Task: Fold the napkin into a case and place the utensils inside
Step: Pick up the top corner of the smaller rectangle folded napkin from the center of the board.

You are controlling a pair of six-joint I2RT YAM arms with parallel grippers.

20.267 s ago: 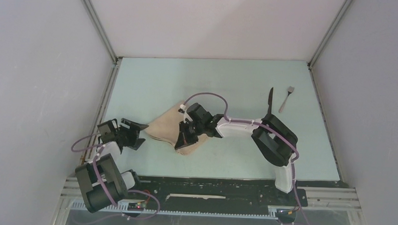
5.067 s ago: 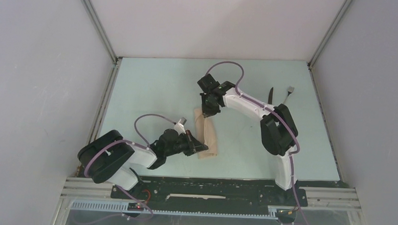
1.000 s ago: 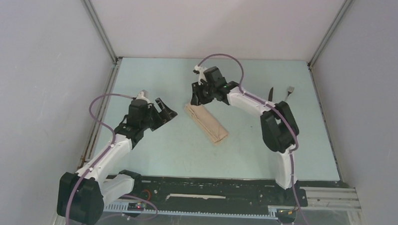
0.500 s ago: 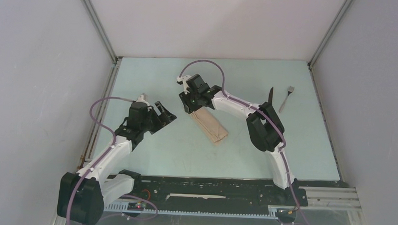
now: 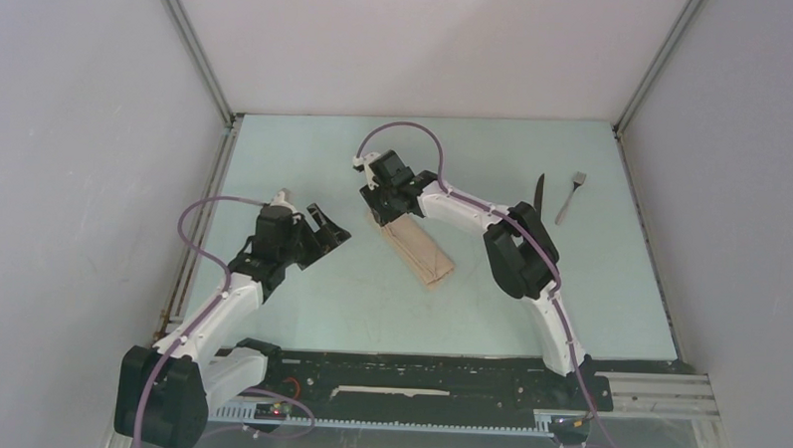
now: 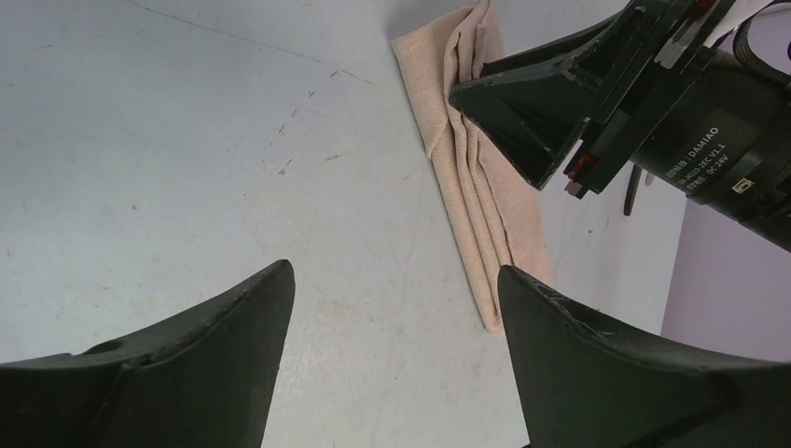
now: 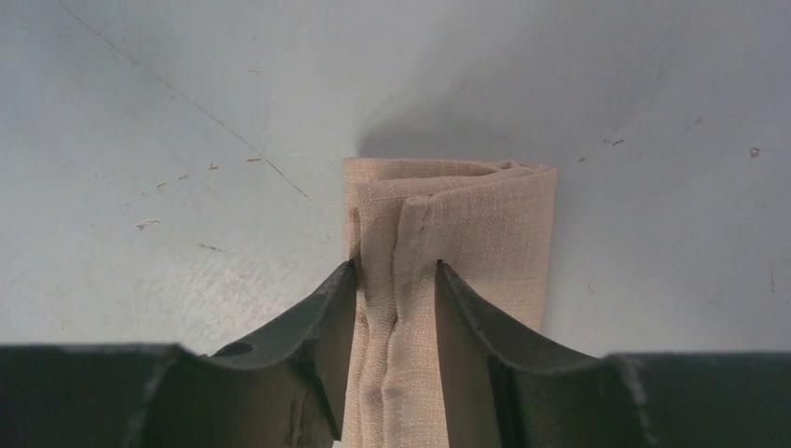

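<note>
While the case (image 5: 419, 247) lies under the right gripper (image 7: 395, 280), folding is judged done.
The left gripper (image 5: 325, 229) is held open, apart; knife (image 5: 538, 192) and fork (image 5: 569, 196) must be fetched next.

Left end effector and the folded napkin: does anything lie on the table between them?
No. The left wrist view shows only bare table between the left end effector and the folded napkin.

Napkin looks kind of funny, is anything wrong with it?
A little. The folded napkin lies slanted on the table, and its layers bunch into a wrinkly ridge where the right gripper stands part open at its far end. The knife and fork lie side by side, apart from it.
</note>
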